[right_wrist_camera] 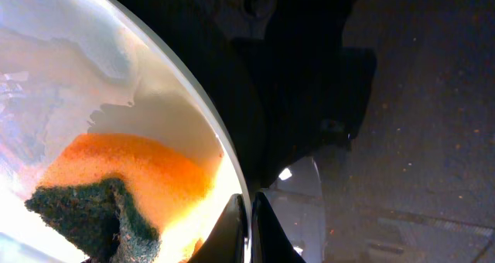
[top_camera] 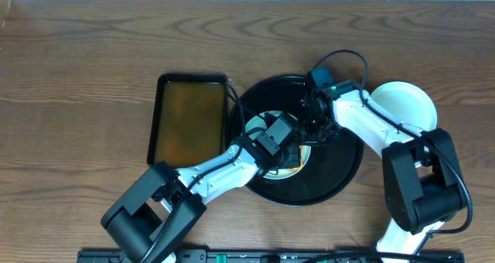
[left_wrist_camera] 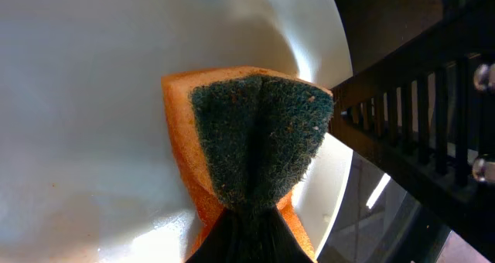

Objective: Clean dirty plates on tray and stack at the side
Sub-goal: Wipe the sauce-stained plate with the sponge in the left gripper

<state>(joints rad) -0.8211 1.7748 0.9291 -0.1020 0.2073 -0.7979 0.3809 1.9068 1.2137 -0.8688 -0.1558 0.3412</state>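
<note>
Scrubbing seems to be the step in hand. The plate (left_wrist_camera: 93, 100) being cleaned sits inside the black tray (top_camera: 340, 178), with the sponge (left_wrist_camera: 255, 131) pressed onto its glossy face. The green scouring side faces the wrist camera and the orange foam is behind it.

The left end effector (left_wrist_camera: 246, 224) is clenched hard on the sponge, hard enough that the green pad creases down the middle. I'd guess that tight pinch is so the sponge can't slip while it's dragged around.

The right end effector (right_wrist_camera: 249, 216) is clamped on the plate's rim, one finger on each side of the edge. My read is that it's there as a brace, because a slick plate on a slick tray would skate away under the sponge.

I can spot a few small specks of sauce on the part of the plate the wrist views show.

A second plate (top_camera: 406, 100) lies on the desk (top_camera: 77, 62) just right of the tray, partly under the right arm, so that's probably the stacking spot. The brown rectangular tray (top_camera: 189, 116) sits just left of the black one, and neither arm is at it.
</note>
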